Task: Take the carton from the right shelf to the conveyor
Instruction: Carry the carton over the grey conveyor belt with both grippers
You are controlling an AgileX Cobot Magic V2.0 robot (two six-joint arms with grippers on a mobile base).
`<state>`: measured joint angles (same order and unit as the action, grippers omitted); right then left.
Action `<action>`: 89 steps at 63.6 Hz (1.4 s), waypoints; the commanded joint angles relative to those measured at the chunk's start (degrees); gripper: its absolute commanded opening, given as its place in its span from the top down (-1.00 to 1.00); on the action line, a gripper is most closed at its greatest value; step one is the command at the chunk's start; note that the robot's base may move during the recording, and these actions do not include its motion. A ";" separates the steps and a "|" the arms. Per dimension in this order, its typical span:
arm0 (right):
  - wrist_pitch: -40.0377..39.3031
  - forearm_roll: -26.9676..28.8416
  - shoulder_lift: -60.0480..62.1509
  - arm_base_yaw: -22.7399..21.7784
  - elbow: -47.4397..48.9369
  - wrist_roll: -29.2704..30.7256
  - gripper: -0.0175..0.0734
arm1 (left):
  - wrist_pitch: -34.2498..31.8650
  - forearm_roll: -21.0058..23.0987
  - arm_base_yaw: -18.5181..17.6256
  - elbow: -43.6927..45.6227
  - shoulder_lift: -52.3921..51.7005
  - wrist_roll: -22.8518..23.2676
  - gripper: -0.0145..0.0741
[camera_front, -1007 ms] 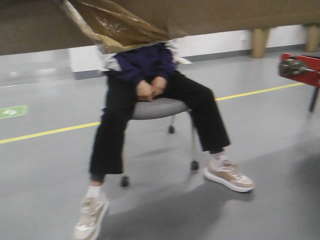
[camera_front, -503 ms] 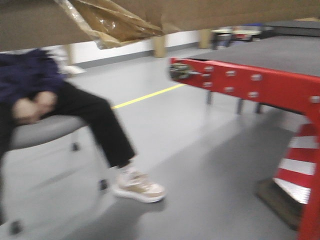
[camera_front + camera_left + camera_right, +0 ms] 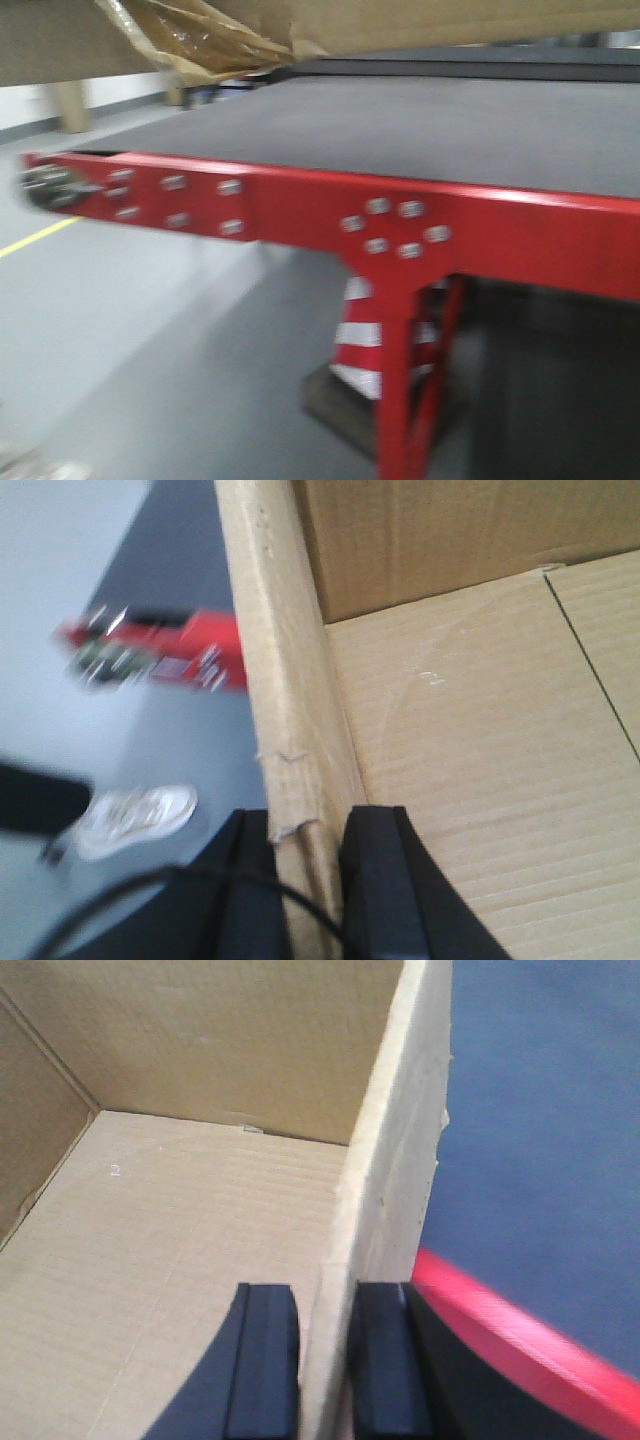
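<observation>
The brown carton (image 3: pixel 420 22) hangs across the top of the front view, torn yellowish tape (image 3: pixel 195 40) dangling from its underside. It is held up above the conveyor (image 3: pixel 430 125), a dark grey belt with a red front edge (image 3: pixel 300 205). My left gripper (image 3: pixel 305 825) is shut on the carton's left wall (image 3: pixel 285 690), one finger inside and one outside. My right gripper (image 3: pixel 325 1305) is shut on the carton's right wall (image 3: pixel 395 1170) the same way. The carton's inside (image 3: pixel 190 1230) is empty. The right shelf is out of view.
A red-and-white striped block (image 3: pixel 360 350) stands on the grey floor (image 3: pixel 130 330) under the conveyor, beside its red leg (image 3: pixel 400 390). A yellow floor line (image 3: pixel 35 235) runs at the left. A person's light shoe (image 3: pixel 135 815) shows in the left wrist view.
The view has swung right: the seated person has left the front view and the conveyor now fills it, much closer. Both grippers still hold the carton.
</observation>
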<state>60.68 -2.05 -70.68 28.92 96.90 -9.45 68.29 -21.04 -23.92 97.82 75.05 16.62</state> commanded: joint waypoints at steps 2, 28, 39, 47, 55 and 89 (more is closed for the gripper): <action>-1.21 -1.78 1.79 -0.20 0.62 1.36 0.77 | 1.67 -11.88 0.72 0.06 -0.62 -0.90 0.72; -1.21 -1.78 1.79 -0.20 0.62 1.36 0.77 | 1.67 -14.27 0.72 0.06 -0.62 -0.90 0.72; -1.21 -1.78 1.79 -0.20 0.62 1.36 0.77 | 1.67 -14.26 0.72 0.06 -0.49 -0.90 0.72; -1.21 -1.78 1.79 -0.20 0.62 1.36 0.77 | 1.67 -14.51 0.72 0.06 -0.49 -0.90 0.72; -1.21 -1.78 1.79 -0.20 0.62 1.36 0.77 | 0.54 -14.63 0.72 0.06 -0.49 -0.90 0.72; -1.21 -1.78 1.79 -0.20 0.62 1.36 0.77 | 0.54 -14.63 0.72 0.06 -0.49 -0.90 0.72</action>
<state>59.91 -1.27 -70.68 29.03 96.90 -9.45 66.83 -24.47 -24.28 97.94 75.05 16.72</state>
